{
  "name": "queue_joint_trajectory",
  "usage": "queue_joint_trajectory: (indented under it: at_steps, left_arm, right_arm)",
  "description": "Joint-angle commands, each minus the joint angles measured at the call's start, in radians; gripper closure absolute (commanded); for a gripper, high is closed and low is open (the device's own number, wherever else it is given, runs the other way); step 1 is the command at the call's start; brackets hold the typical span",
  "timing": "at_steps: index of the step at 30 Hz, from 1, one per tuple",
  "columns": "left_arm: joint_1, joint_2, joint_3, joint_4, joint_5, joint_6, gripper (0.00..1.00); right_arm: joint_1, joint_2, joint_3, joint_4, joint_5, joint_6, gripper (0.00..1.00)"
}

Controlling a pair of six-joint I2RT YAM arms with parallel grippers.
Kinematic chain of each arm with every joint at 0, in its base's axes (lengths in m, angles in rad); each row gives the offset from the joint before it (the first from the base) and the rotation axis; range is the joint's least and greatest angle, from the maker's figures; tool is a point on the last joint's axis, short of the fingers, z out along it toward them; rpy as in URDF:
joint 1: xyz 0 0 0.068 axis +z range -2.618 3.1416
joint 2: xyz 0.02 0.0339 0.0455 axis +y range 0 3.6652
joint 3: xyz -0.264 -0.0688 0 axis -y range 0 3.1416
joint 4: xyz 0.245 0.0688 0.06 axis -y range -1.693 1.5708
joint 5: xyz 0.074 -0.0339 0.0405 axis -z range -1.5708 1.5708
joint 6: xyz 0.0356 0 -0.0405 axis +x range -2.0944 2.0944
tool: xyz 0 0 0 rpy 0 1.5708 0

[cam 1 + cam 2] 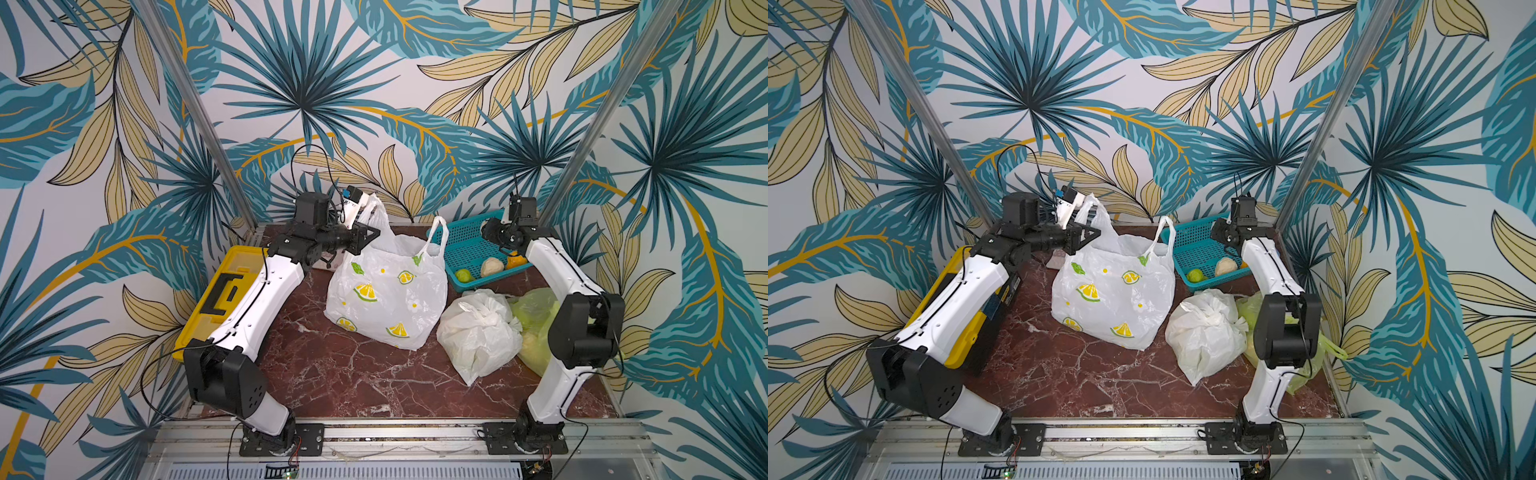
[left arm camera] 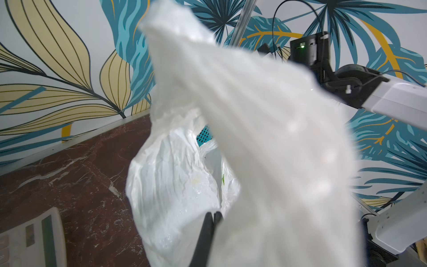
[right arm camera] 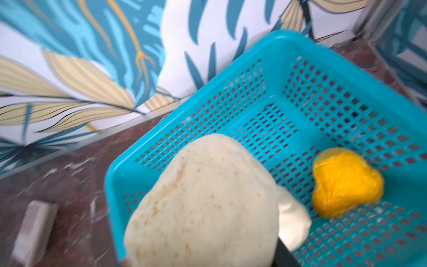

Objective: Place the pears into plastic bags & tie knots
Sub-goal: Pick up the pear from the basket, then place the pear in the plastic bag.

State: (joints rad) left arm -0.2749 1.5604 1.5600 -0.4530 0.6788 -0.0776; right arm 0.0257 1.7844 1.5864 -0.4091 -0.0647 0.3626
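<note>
Left fingers [image 2: 205, 231] first: they are seen pressed together, pinching a handle [image 1: 371, 207] of the lemon-print bag [image 1: 386, 291]. The handle is held high near the back of the counter [image 1: 332, 374]; the bag's mouth is drawn open beneath it; the other handle [image 1: 440, 232] is left standing free on the basket side; the bag's base is set on the middle of the counter.

Over to the right fingers [image 3: 285, 254]: only one black finger is shown in the wrist view, laid against the cream pear [image 3: 203, 203]; the second is hidden behind the fruit; the fingers are stopped partway shut, so they are read as closed on it. In a top view a second cream pear [image 1: 491, 266] is found beneath those fingers, within the teal basket [image 1: 465, 241] at the back right of the counter; an orange pear [image 3: 346, 182] is seen beside it, and a green pear [image 1: 463, 274] by the basket's near wall.

In front of the basket a white bag [image 1: 478, 340] is laid, closed with a knot [image 1: 478, 311]; a light green bag [image 1: 536, 324] is pressed against it, partly hidden by the right arm. A yellow toolbox [image 1: 220, 291] is parked at the left edge, under the left arm.
</note>
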Motion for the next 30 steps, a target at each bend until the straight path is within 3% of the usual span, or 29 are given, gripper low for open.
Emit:
queue_joint_trajectory:
  at_steps: [1, 5, 10, 16, 20, 23, 27, 30]
  left_arm:
    - [0.005, 0.012, -0.003, -0.001, 0.024, 0.055, 1.00]
    - [0.005, 0.026, 0.002, 0.000, 0.008, 0.064, 1.00]
    - [-0.027, 0.053, 0.030, -0.001, -0.005, 0.052, 1.00]
    - [-0.065, 0.066, 0.066, -0.001, -0.002, 0.027, 1.00]
    - [-0.082, 0.068, 0.084, -0.001, 0.040, 0.034, 1.00]
    - [-0.084, 0.061, 0.066, -0.001, 0.058, 0.051, 1.00]
    - [-0.077, 0.062, 0.036, -0.001, 0.027, 0.077, 1.00]
    - [-0.069, 0.083, 0.033, 0.003, -0.003, 0.055, 1.00]
  right_arm:
    - [0.081, -0.174, -0.102, 0.016, -0.081, 0.039, 0.76]
    - [0.155, -0.333, -0.164, -0.053, -0.073, 0.048, 0.76]
    - [0.326, -0.360, -0.108, -0.135, -0.156, 0.038, 0.77]
    - [0.456, -0.192, -0.044, 0.036, -0.357, 0.192, 0.77]
    - [0.455, -0.067, -0.062, 0.176, -0.411, 0.302, 0.78]
    - [0.444, 0.001, -0.036, 0.182, -0.423, 0.359, 0.77]
    - [0.445, 0.032, -0.035, 0.054, -0.363, 0.318, 0.61]
    - [0.443, 0.028, -0.022, -0.060, -0.352, 0.217, 0.39]
